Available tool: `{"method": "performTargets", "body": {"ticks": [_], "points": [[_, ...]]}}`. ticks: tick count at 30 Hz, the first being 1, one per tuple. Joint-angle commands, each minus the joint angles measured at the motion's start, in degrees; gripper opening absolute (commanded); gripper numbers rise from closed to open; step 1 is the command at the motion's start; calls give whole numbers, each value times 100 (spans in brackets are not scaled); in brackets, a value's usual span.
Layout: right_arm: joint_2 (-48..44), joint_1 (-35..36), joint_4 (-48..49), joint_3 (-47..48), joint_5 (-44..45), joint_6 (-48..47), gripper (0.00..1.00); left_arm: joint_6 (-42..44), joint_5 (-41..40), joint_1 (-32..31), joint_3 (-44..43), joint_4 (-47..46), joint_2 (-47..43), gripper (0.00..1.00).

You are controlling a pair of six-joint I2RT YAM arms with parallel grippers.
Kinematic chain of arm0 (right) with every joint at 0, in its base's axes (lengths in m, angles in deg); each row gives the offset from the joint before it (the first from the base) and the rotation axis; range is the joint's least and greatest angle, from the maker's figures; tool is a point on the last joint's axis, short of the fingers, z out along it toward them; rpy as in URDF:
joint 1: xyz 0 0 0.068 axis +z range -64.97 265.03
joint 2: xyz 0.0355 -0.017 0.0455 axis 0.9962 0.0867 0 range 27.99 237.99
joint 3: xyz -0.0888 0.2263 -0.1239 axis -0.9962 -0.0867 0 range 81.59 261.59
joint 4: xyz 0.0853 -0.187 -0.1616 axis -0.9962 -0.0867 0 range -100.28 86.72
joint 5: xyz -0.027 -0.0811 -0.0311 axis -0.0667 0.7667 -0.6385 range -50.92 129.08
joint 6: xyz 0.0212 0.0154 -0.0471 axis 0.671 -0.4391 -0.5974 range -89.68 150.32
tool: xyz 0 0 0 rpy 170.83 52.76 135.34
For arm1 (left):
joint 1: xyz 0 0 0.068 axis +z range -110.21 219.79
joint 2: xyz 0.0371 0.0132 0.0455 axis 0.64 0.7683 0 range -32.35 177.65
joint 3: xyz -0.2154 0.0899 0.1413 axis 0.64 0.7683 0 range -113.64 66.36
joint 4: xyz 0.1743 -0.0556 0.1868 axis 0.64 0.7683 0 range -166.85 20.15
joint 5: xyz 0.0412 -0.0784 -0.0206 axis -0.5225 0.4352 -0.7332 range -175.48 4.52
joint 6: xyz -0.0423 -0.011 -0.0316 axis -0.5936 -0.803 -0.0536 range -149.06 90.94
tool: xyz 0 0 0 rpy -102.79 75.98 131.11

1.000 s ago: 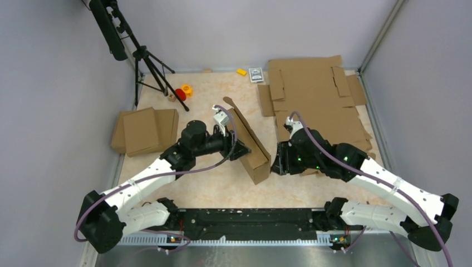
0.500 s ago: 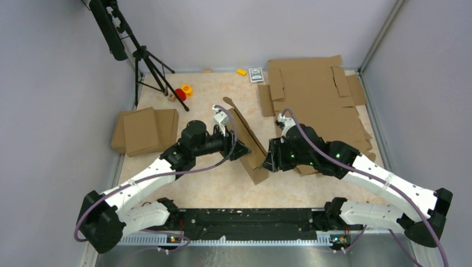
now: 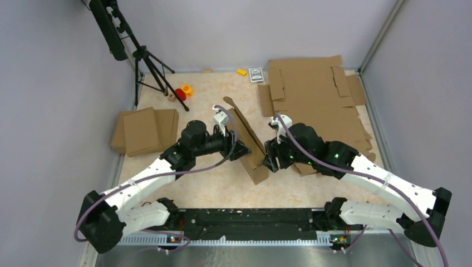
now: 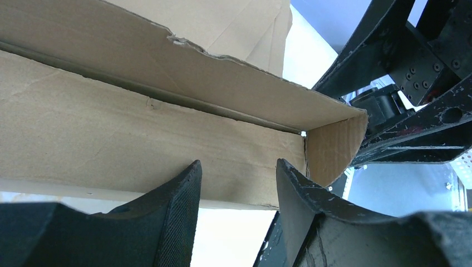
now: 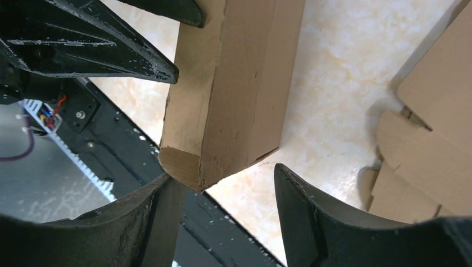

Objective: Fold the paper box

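1. The box [image 3: 249, 139] is in the middle of the worktop [image 3: 211, 186], right between the two arms. It's stood up on a long edge, a long shallow carton running from far left to near right, and it leans a bit.
2. From the left wrist you look straight at a panel folded down over the box [image 4: 139, 128]. You can see the long wall and an end wall folded up at the right. The top panel's edge is kinda ragged.
3. The left gripper [image 3: 238, 149] is up against the box's covered side. Its jaws are parted [image 4: 238, 167] with nothing pinched between them, just cardboard past the tips. Can't tell if the tips actually touch.
4. The right gripper [image 3: 269, 157] is at the box's near end, jaws spread around the end corner [image 5: 222, 175]. One jaw sits right at the corner of the box [image 5: 234, 83], looks like touching. The other stands clear, with worktop showing in the gap. So not clamped on anything.
5. Behind the right arm there's a pile of flat sheets [image 3: 314, 94] reaching to the far right corner. The arm lies over its near edge.
6. On the left side sits a folded cardboard stack [image 3: 142, 130], well apart from the box.
7. A tripod [image 3: 147, 64] stands at the far left, with a red bit [image 3: 180, 94] and an orange bit [image 3: 187, 89] near its feet.
8. A yellow block [image 3: 241, 72] lies along the far edge.
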Motion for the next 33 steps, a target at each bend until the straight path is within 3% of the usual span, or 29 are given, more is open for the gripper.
{"method": "performTargets", "body": {"ticks": [1,10,16,33], "points": [[-145,17,377,-16,238,-781,60,57,2,-20,-66,262,42,54],[-373,20,722,-103,-132,-1603,62,66,-10,-21,-75,284,66,55],[-108,34,586,129,-164,-1756,54,66,4,-19,-97,275,130,55],[69,144,617,254,-690,-2000,55,57,38,-19,-114,258,176,55]]}}
